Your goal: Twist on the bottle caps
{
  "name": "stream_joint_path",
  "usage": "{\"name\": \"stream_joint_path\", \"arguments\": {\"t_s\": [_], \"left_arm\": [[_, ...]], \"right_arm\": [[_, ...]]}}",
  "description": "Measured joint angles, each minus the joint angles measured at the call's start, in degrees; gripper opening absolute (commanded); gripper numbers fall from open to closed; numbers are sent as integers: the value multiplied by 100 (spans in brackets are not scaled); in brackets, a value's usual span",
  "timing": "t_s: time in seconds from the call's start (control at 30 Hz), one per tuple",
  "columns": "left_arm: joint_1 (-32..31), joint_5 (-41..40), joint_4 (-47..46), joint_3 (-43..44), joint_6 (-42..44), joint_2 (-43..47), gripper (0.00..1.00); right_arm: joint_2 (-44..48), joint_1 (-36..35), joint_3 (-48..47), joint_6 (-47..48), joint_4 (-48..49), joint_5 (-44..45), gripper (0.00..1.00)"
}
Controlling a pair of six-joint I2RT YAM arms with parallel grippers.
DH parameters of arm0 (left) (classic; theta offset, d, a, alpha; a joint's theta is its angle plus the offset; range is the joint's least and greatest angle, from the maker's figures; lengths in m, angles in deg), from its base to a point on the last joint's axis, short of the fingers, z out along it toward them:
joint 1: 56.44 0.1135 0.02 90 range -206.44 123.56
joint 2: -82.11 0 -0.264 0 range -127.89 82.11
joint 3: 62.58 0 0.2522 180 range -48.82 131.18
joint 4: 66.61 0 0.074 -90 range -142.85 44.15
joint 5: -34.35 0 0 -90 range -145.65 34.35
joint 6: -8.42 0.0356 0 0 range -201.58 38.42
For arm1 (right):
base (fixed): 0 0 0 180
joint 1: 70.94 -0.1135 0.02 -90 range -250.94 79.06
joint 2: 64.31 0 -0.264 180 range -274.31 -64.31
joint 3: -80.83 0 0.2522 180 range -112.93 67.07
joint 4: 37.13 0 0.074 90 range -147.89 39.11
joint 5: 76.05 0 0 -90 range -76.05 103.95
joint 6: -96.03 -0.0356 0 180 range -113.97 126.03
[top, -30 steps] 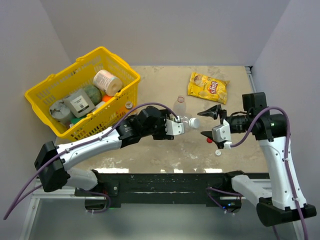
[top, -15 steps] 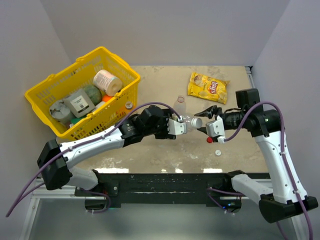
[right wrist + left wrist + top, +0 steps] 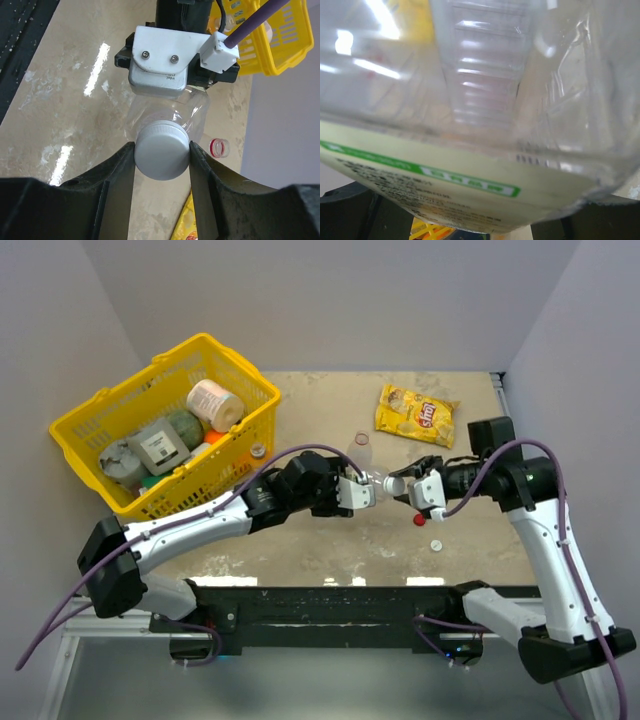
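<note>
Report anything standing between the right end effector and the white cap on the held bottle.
Nothing visible: the fingers of the right end effector touch both sides of the round white plastic cap on the clear plastic bottle.

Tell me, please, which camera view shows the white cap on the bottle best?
Right wrist view: the white cap sits large between the fingers of the right hand. The top view shows it only tiny; the left wrist view shows just the clear bottle.
</note>
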Motion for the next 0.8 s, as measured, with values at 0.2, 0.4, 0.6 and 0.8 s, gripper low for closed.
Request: {"name": "stream_joint_path", "arguments": {"t_s": [0.2, 0.4, 0.6, 0.8], "left_arm": [[-13, -758, -208, 0, 264, -131, 0], [-22, -1958, -555, -2, 557, -289, 0], [-22, -2702, -994, -175, 970, -284, 0], [-22, -3018, -1558, -494, 1384, -208, 0]], "right_arm": [[-350, -122, -35, -1569, 553, 411, 36], [-931, -120, -146, -4666, 1672, 743, 33], [-1416, -74, -304, -7208, 2164, 822, 30], [-1773, -33, -424, -8765, 2253, 765, 26]]}}
